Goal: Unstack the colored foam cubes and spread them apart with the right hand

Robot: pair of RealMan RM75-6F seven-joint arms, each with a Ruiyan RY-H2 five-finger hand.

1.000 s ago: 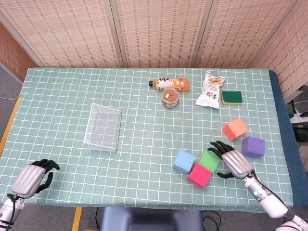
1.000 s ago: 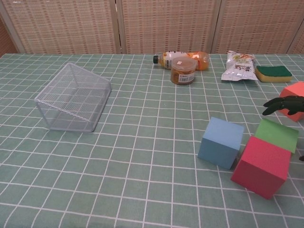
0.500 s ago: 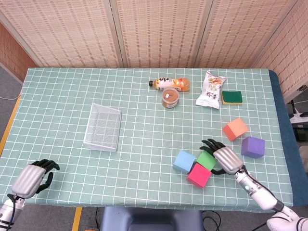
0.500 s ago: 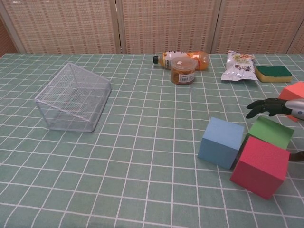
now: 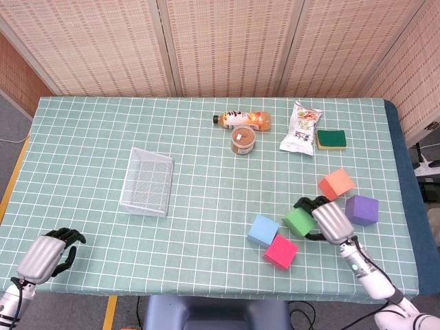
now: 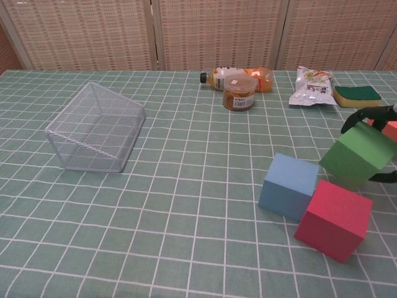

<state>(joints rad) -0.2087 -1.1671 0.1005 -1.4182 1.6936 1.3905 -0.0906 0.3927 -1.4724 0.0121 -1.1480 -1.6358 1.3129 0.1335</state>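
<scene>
Near surface's right edge, your right hand (image 5: 328,220) grips green cube (image 5: 300,221), lifted clear of red cube (image 5: 281,251) and blue cube (image 5: 262,230), likely for carrying aside. Orange cube (image 5: 335,183), purple cube (image 5: 361,210) already apart. Left hand (image 5: 47,254) curled, holding nothing.

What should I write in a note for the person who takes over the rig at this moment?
Right hand grips the green cube, lifted and tilted above the cloth.
Left hand hovers over the near left table edge, fingers curled, holding nothing.
Blue cube and red cube touch each other on the table. Orange cube and purple cube lie apart at the right.
Done: no cube sits on another.
Left: set the green cube down away from the others, then separate blue and red.
</scene>
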